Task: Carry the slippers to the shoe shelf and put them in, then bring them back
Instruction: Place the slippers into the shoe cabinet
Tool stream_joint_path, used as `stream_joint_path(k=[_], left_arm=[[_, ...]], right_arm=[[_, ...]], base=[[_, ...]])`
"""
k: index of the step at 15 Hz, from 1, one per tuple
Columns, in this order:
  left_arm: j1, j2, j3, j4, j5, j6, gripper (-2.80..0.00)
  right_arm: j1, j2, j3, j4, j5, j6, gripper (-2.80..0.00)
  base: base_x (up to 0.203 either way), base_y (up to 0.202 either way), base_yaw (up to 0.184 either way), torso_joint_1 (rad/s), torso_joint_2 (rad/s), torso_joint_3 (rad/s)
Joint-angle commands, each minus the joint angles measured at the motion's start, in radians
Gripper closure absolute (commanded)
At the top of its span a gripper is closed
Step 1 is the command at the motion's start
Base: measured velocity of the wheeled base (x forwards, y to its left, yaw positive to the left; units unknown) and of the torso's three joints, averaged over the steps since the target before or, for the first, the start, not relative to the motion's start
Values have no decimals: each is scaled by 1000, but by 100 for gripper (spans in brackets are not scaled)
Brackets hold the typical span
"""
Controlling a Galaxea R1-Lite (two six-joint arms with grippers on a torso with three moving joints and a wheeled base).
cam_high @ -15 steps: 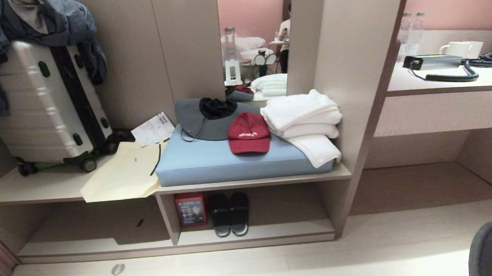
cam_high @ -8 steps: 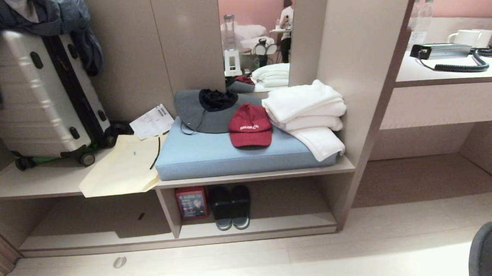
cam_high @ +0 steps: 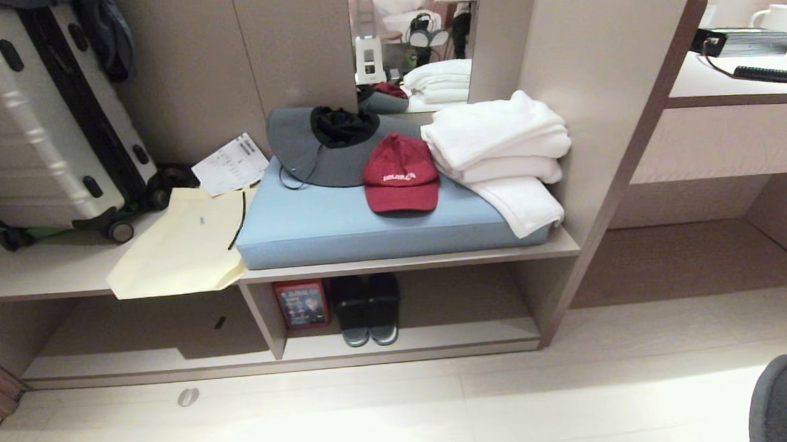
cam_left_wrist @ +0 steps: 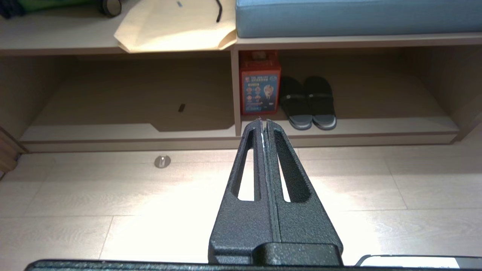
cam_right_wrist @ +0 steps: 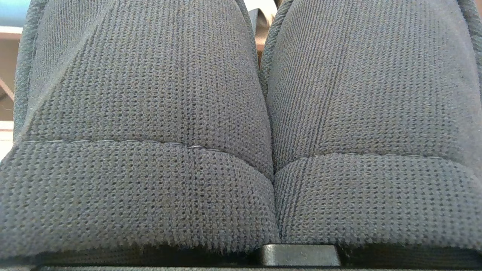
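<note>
A: Where are the slippers (cam_right_wrist: 150,113) at this moment?

B: They are right in front of the right wrist camera. The two grey-blue knitted toe bands lie side by side and touching, and they fill nearly all of that view. In the head view only a dark rounded part shows, low in the right corner, over the floor and well apart from the shoe shelf (cam_high: 467,335).

A: So the right gripper holds them?

B: I judge yes. Its fingers are hidden behind the fabric, but the pincer is closed almost fully. The pair sits so near the camera that a pinch on both slippers together explains it best. Carrying them as one bundle leaves only one arm busy.

A: And the left gripper (cam_left_wrist: 263,122)?

B: Its fingers are pressed together with nothing between them. It points at the floor before the shelf and looks idle.

A: Is there a place free in the shelf?

B: The right cubby already has a black pair (cam_high: 368,310) beside a red box (cam_high: 301,303), close to the divider (cam_high: 260,319). The bare board to the right of that pair seems the natural spot, so I think the carrying step is not finished yet
</note>
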Motion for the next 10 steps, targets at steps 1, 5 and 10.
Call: stream_joint_path(k=[1,5,10], left_arm=[[-1,1,0,0,0,-1,0],[0,1,0,0,0,-1,0],[1,1,0,0,0,-1,0]], right_arm=[[0,1,2,-1,0,0,0],[0,1,2,-1,0,0,0],[0,1,2,-1,0,0,0]], base=[[0,0,0,2,2,-194],[0,0,0,6,2,-198],[0,0,0,4,3,-199]])
